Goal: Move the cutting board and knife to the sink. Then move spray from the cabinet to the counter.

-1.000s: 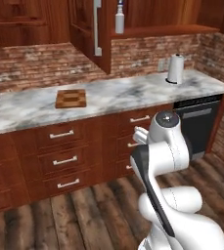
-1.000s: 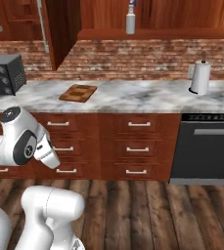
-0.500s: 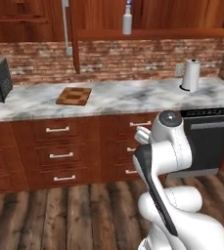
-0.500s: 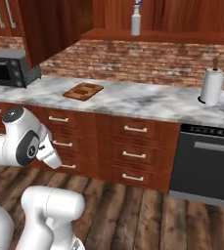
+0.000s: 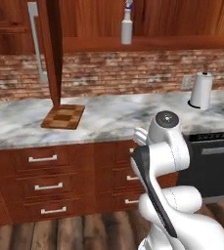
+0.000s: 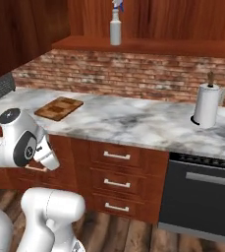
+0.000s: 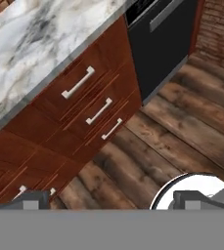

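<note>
- Kitchen with a brick back wall, dark wood floor and red-brown cabinets; a white-grey veined marble counter (image 5: 113, 117) runs over drawers (image 7: 91, 100) with silver handles.
- One board (image 5: 63, 116): rectangular, a patchwork of light and dark brown squares with darker edges, lying flat on the counter's left part.
- One spray (image 6: 116, 28): slim pale bottle with a blue trigger top, upright on the cabinet shelf (image 6: 148, 47) above the counter.
- One paper-towel roll (image 6: 206, 105) stands upright at the counter's right, above the black dishwasher (image 6: 202, 197).
- Claw (image 7: 111, 200): fingers spread wide, holding nothing, aimed at drawers and floor.
</note>
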